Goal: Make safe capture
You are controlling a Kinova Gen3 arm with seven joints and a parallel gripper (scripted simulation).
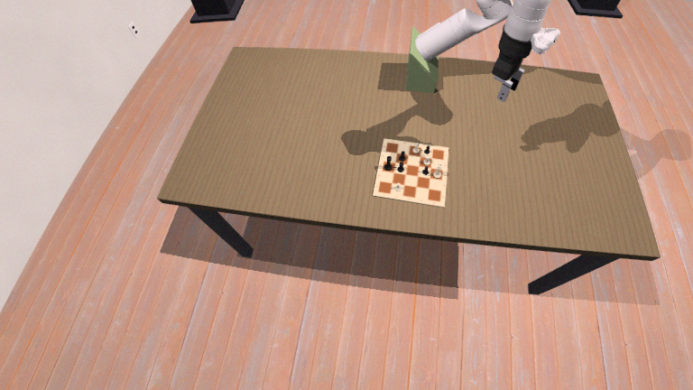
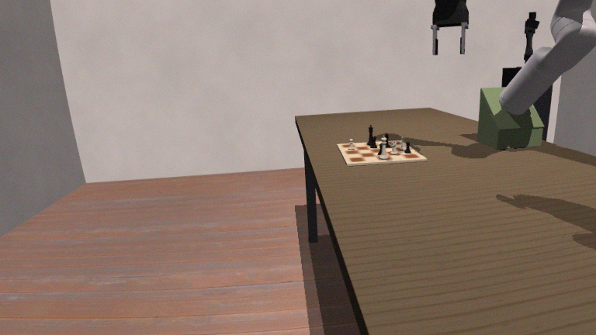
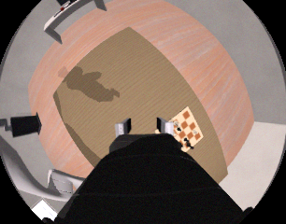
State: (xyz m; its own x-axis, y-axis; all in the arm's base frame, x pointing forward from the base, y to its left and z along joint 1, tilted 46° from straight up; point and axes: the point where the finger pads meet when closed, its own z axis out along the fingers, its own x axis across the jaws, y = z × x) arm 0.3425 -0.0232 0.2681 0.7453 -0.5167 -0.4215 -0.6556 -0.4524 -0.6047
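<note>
A small chessboard [image 1: 437,200] lies on a brown table [image 1: 286,176], towards the near edge. Black and white pieces stand upright on it, bunched on its far half, with one white pawn [image 1: 397,187] alone near the front. No piece stands off the board, so the capture looks not yet begun; which piece must take which is too small to tell. Farther back, high above the table and well apart from the board, the gripper [image 2: 448,44] hangs with fingers spread wide, holding nothing. Beyond stands a green block [image 1: 421,75].

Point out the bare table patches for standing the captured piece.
Bare wood borders the chessboard all round, widest toward the table's far-left end. Crowded: the board's half nearest the green block. The open pincer hangs high.
</note>
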